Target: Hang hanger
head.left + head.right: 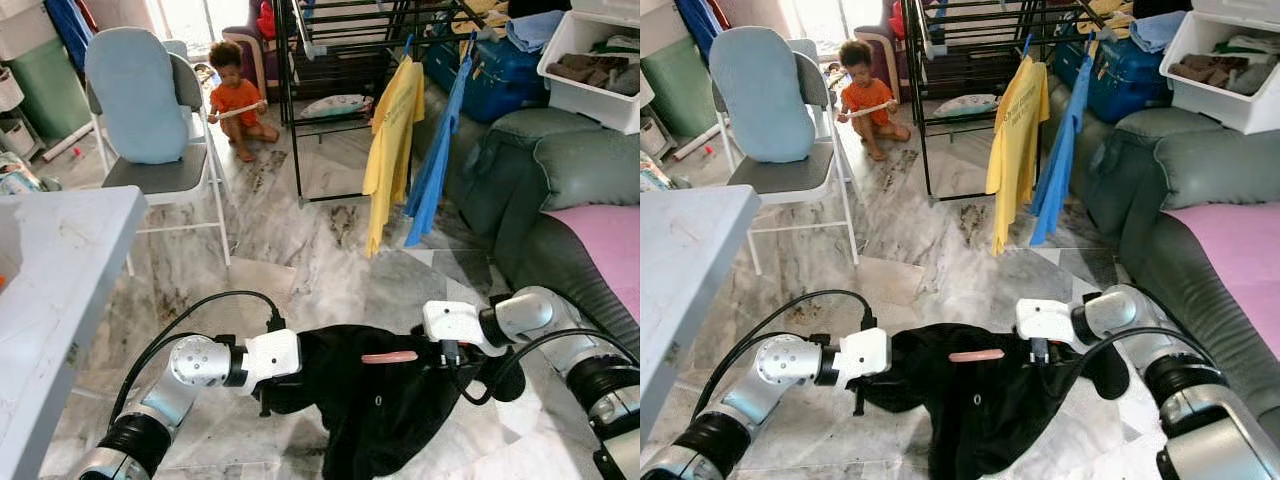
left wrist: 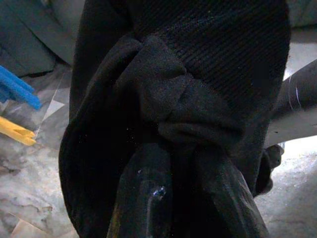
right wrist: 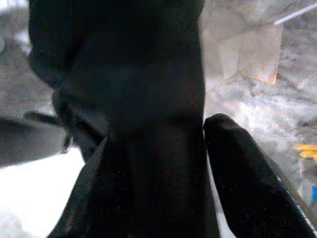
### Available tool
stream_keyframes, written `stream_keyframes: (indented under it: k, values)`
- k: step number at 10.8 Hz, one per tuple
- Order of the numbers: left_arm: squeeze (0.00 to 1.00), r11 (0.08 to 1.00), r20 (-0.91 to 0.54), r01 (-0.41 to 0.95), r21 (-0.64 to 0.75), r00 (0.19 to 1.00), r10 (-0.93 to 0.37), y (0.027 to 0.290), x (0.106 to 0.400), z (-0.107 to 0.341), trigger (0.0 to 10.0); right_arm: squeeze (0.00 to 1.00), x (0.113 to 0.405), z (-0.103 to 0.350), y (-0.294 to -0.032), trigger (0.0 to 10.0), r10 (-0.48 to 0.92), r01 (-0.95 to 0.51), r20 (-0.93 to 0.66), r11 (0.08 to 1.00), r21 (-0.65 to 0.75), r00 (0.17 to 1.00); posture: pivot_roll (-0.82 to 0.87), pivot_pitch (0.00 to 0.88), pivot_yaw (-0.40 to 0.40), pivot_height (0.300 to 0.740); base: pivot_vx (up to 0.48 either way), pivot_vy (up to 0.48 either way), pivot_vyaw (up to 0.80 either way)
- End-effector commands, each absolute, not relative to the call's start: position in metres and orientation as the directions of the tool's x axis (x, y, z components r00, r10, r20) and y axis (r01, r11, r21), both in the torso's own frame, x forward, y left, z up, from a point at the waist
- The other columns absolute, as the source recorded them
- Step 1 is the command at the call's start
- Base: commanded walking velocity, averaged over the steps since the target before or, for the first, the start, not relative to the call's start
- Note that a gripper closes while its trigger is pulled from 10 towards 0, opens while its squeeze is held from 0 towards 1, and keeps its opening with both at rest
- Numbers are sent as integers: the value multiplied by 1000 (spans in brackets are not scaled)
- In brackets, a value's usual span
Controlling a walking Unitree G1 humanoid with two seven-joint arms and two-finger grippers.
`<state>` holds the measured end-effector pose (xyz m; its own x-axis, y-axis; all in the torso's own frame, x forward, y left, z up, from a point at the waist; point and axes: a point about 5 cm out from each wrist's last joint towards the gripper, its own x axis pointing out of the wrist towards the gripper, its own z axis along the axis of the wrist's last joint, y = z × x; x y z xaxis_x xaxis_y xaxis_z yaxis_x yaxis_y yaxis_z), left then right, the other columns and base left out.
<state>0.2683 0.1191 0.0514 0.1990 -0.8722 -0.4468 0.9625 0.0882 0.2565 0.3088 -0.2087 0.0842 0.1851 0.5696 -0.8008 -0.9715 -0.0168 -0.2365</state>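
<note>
A black garment [image 1: 372, 405] hangs low over the marble floor between my two arms. A pink hanger bar [image 1: 389, 357] shows across its top. My left gripper [image 1: 268, 392] grips the garment's left side; in the left wrist view its fingers [image 2: 148, 198] are shut on a bunched fold of black cloth [image 2: 173, 99]. On the right side, my right gripper [image 1: 452, 368] holds the garment, with black cloth [image 3: 148, 124] pinched between its fingers [image 3: 242, 183]. The dark drying rack [image 1: 340, 60] stands farther ahead, carrying a yellow shirt [image 1: 390, 140] and a blue shirt [image 1: 438, 165] on hangers.
A person [image 1: 238, 100] sits on the floor to the left of the rack. A folding chair [image 1: 150, 130] stands ahead left and a grey table [image 1: 50, 270] at my left. A dark green sofa [image 1: 560, 190] lines the right, with a white bin [image 1: 590, 65] of clothes above.
</note>
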Motion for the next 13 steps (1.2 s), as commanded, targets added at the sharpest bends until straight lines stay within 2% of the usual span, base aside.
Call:
stream_keyframes:
  k: [1,4,12,13]
  values:
    - [0,73,-427,953,295,199,-882,117,274,61,0,0,309,86,-210,0,554,-973,-817,-48,-225,161,-107,0,16,740,0,0,0]
    - [0,71,-429,953,294,198,-881,117,275,60,0,0,312,86,-208,0,563,-968,-805,-35,-247,185,-109,0,15,740,0,0,0]
    - [0,82,-440,952,295,211,-873,116,277,55,0,0,310,82,-206,0,579,-971,-797,-35,-238,174,-111,0,11,740,0,0,0]
    - [0,115,-447,946,303,247,-860,118,280,53,3686,0,309,81,-206,0,581,-971,-794,-31,-238,176,-112,0,12,740,0,0,0]
